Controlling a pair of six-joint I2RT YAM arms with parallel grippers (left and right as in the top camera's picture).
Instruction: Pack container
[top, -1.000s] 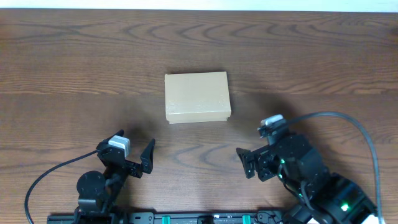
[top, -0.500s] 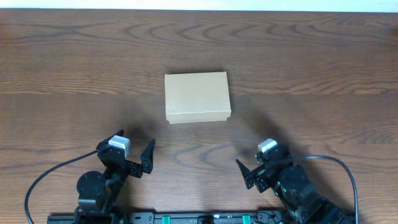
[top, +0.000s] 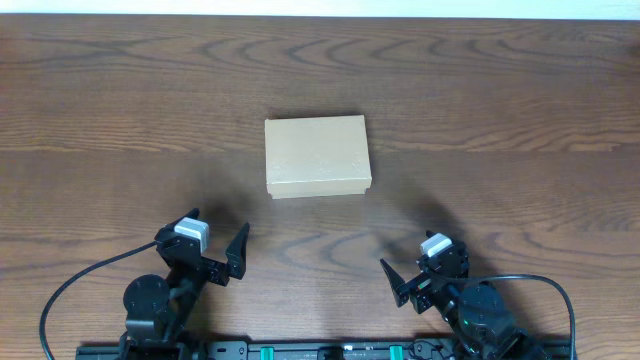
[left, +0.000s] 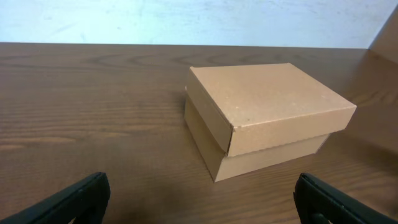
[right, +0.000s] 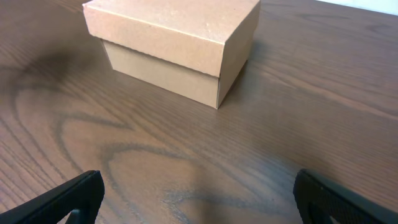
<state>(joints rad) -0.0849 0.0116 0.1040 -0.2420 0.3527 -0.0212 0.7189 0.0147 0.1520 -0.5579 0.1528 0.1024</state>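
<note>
The matte tan cardboard container (top: 317, 156), rectangular with its lid closed, sat on the grained wooden table (top: 520, 90); left gripper (top: 207, 250) and right gripper (top: 425, 272) both gaped empty

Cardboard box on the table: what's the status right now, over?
Left jaws open, empty; right jaws open, empty. Container lid shut, untouched, on the table ahead of both arms. Nothing seen in the way. Over.
</note>
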